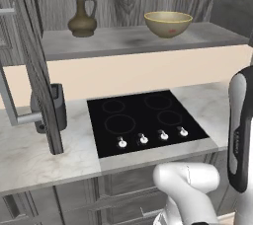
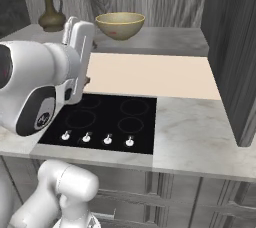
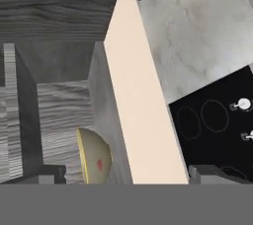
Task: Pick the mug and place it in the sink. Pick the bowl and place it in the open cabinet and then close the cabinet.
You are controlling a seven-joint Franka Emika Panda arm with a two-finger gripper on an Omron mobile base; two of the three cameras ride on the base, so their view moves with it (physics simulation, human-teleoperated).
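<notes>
The tan-olive bowl (image 1: 168, 24) (image 2: 120, 26) stands upright on the grey shelf (image 1: 123, 41) of the open cabinet, with a reddish mark on its outside. In the rolled hand view the bowl (image 3: 94, 162) lies low and left, ahead of my gripper (image 3: 131, 174). The gripper is open, its two dark fingertips (image 3: 49, 173) wide apart with nothing between them. It hangs off the shelf's edge, apart from the bowl. The cabinet door (image 1: 32, 66) (image 2: 235, 47) stands swung open. The mug and the sink are out of view.
A brown narrow-necked jug (image 1: 82, 14) (image 2: 51, 9) stands on the shelf left of the bowl. Below lies the black cooktop (image 1: 146, 120) (image 2: 107, 117) with several knobs, set in a marble counter (image 1: 29, 155) (image 2: 200, 132). A dark object (image 1: 55, 105) sits behind the left door.
</notes>
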